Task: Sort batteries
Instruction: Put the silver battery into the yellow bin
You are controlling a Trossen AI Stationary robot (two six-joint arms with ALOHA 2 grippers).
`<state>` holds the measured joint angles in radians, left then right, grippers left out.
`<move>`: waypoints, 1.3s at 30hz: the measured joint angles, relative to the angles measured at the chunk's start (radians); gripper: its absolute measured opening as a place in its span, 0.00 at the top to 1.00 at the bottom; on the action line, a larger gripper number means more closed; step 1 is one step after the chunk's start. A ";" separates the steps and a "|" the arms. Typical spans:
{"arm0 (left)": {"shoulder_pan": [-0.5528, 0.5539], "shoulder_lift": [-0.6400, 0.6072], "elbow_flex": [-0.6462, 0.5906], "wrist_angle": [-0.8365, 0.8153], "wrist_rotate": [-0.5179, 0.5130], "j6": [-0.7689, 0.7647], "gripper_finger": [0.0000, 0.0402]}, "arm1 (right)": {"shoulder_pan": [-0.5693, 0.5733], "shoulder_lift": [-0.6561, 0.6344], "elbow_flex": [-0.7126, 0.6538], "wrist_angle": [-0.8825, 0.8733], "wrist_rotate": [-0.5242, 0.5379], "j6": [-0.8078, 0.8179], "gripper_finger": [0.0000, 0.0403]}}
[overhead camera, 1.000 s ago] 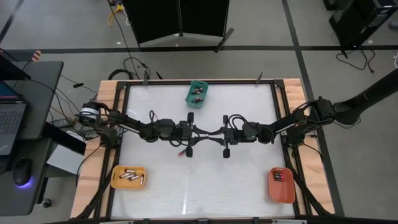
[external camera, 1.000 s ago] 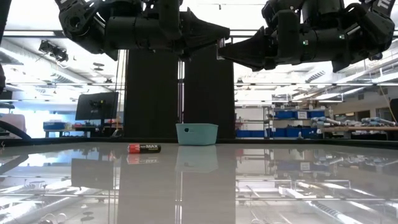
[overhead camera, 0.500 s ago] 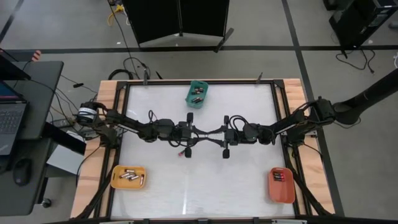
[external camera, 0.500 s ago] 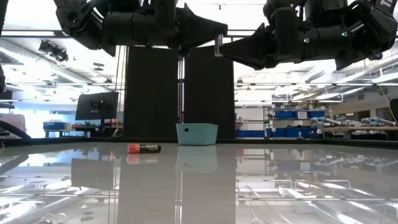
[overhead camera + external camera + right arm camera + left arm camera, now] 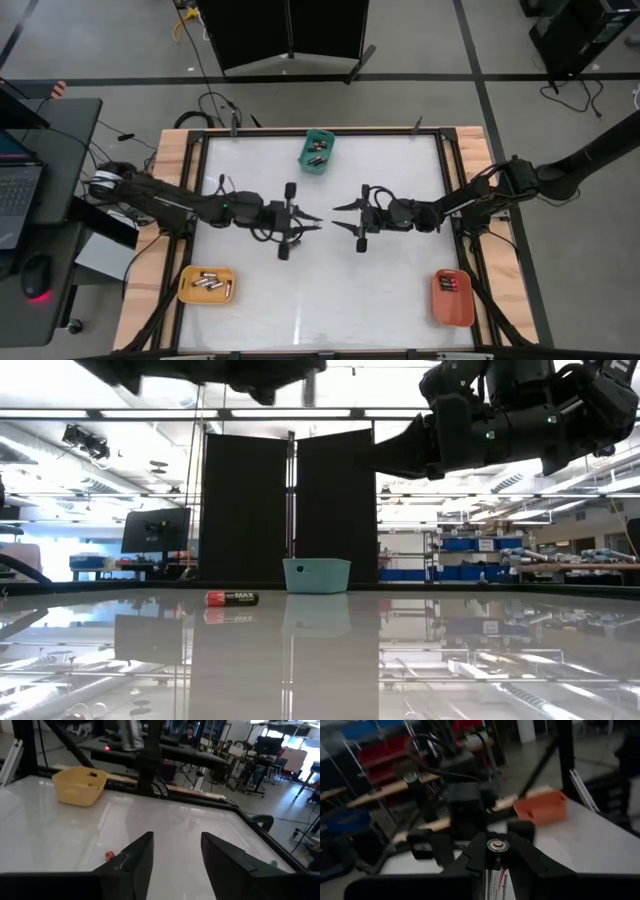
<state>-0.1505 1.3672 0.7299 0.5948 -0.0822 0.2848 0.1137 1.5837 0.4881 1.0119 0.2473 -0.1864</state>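
Note:
My left gripper point(image 5: 312, 222) hangs above the table's middle, pointing toward the right edge, shut on a battery point(image 5: 496, 862). My right gripper point(image 5: 338, 216) faces it from the right across a small gap. It is open point(image 5: 175, 840) with nothing between its fingers. Another battery point(image 5: 232, 598), dark with a red end point(image 5: 109, 854), lies on its side on the white tabletop below the grippers. The teal tray point(image 5: 318, 151) at the far edge holds batteries, as do the yellow tray point(image 5: 207, 284) at the near left and the orange tray point(image 5: 452, 297) at the near right. My left gripper pinches the battery between its two fingers point(image 5: 472, 857), close to the battery's round metal end point(image 5: 497, 846). That end shows at the fingertips, and the labelled side point(image 5: 495, 880) runs back between the fingers. The fingers lie about level, coming from the table's left. The battery is lifted clear of the table.
The low view shows the teal tray point(image 5: 317, 575) standing at the far edge behind the lying battery. Black frame rails point(image 5: 452, 190) run along the table's sides. Open white tabletop point(image 5: 330, 300) lies between the two near trays.
The two grippers met fingertip to fingertip over the table's middle. My right gripper has opened and let go of the battery. My left gripper has drawn back toward the table's left edge with the battery, opening a gap between the two grippers.

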 joint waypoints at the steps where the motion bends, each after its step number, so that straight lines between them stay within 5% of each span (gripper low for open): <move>1: -0.014 -0.024 0.001 -0.051 -0.010 0.000 0.86 | -0.003 0.000 0.000 -0.009 0.000 0.000 0.57; 10: -0.198 -0.104 0.168 -0.740 -0.263 -0.035 0.86 | -0.056 0.000 0.000 -0.115 0.000 0.001 0.82; 14: -0.275 -0.067 0.293 -1.046 -0.273 -0.210 0.86 | -0.077 0.000 0.000 -0.145 0.000 0.008 0.96; 18: -0.353 -0.034 0.367 -1.272 -0.238 -0.424 0.86 | -0.089 0.000 0.000 -0.153 0.000 0.008 0.95; 30: -0.621 0.022 0.376 -1.527 -0.117 -1.090 0.86 | -0.162 0.000 0.000 -0.141 -0.006 -0.019 0.98; 39: -0.716 0.022 0.247 -1.637 -0.046 -1.258 0.86 | -0.175 0.000 0.000 -0.145 -0.042 0.000 0.97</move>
<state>-0.8665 1.3888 0.9774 -1.0425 -0.1282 -0.9735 -0.0616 1.5834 0.4881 0.8666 0.2050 -0.1861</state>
